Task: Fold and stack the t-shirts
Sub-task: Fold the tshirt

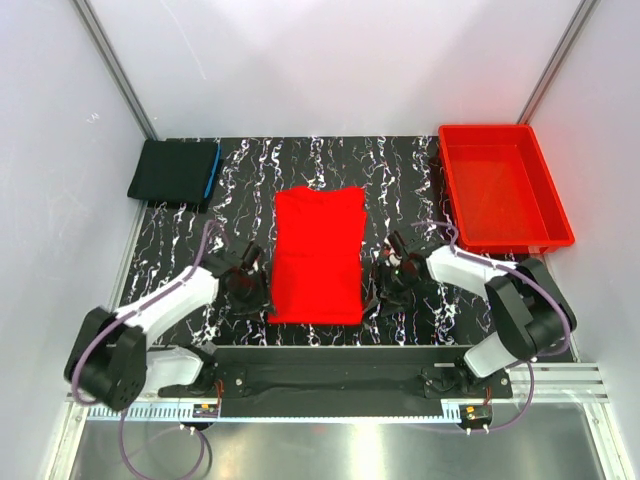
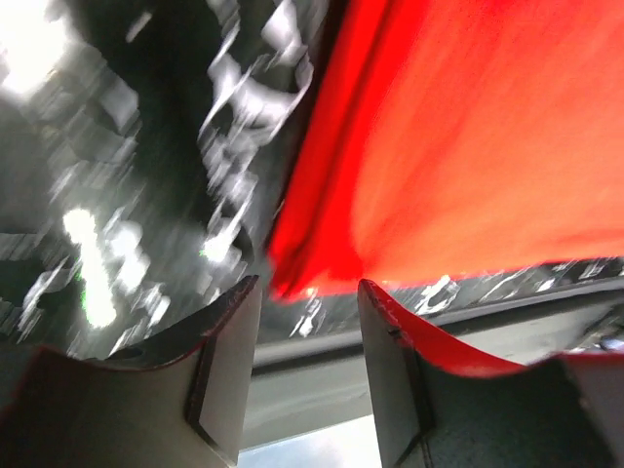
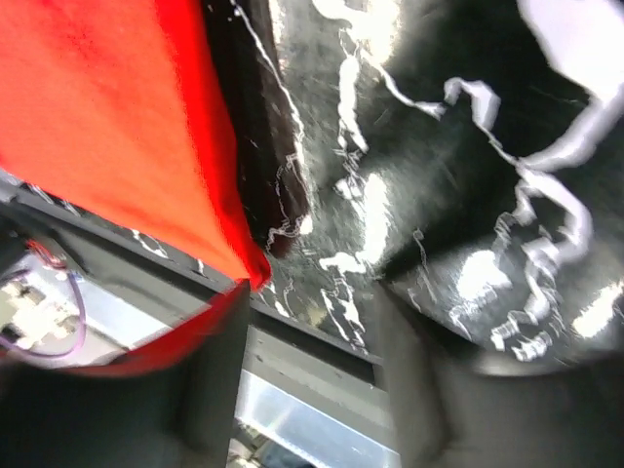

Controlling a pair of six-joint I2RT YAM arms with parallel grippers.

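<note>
Top view, red t-shirt: the red t-shirt (image 1: 318, 255) lies flat mid-tabletop (image 1: 400, 170), already narrowed to a long strip, long axis 12 to 6 o'clock.
Top view, left side: the left end effector (image 1: 247, 283) sits just beside the strip's near-left corner, with the cloth at its 3 o'clock.
Top view, right side: the right end effector (image 1: 388, 282) mirrors it at the near-right corner, with the cloth at its 9 o'clock.
Top view, nearer arm: neither, since both flank the near hem about equally.
Top view, stack spot: the black t-shirt (image 1: 175, 172) is folded on a blue one with its edge showing, far off at 10 o'clock, well apart from the red one.
Top view, count: at least three t-shirts, one red and one black stacked on a blue one; one red bin (image 1: 505, 185) at 2 o'clock; two arms.
Left wrist view: fingers (image 2: 229, 361) are spread and released, with nothing between them. The red corner hangs at 12 o'clock just past the gap, and cloth fills 1 to 3 o'clock.
Right wrist view: fingers (image 3: 210, 380) are apart and released, gripping nothing. The red corner points at the left finger from 11 o'clock, and bare tabletop runs 12 to 3.
Likely next call: both leave the near corners and move up to the strip's side edges about midway.
</note>
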